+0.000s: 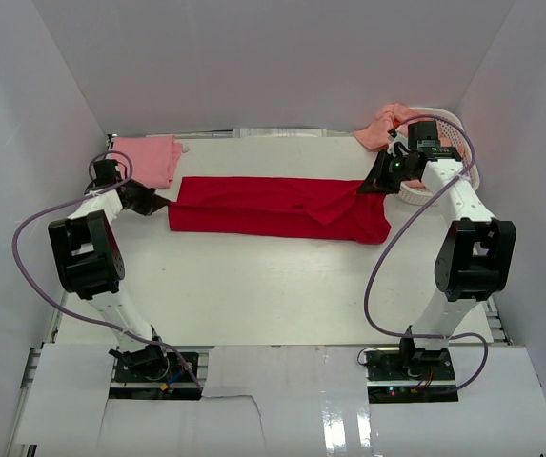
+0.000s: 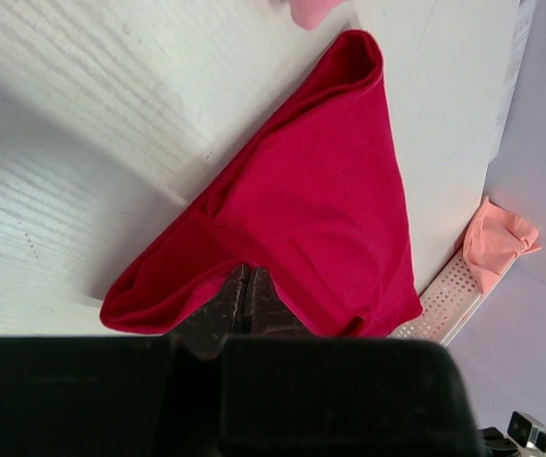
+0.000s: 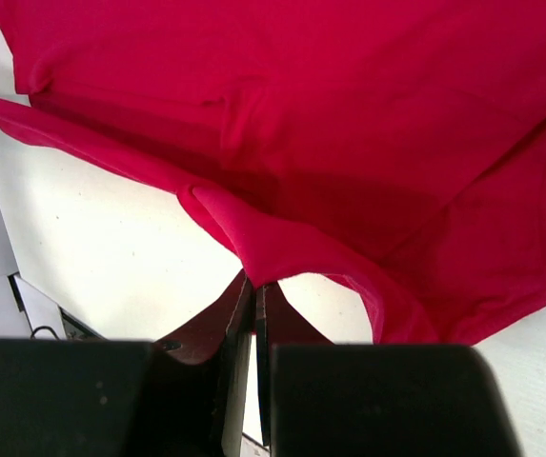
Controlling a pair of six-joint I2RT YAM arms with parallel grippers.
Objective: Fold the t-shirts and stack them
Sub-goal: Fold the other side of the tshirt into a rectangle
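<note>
The bright red t-shirt lies as a long folded strip across the middle of the table. At the strip's left end my left gripper is shut on the red cloth, its jaws pressed together. My right gripper is shut on a fold at the strip's far right edge, and the red cloth lifts from its closed tips. A light pink t-shirt lies folded at the back left. A salmon-orange t-shirt hangs over the basket at the back right.
The white latticed basket stands at the back right corner, behind my right arm; its rim shows in the left wrist view with the salmon shirt. White walls close in the table on three sides.
</note>
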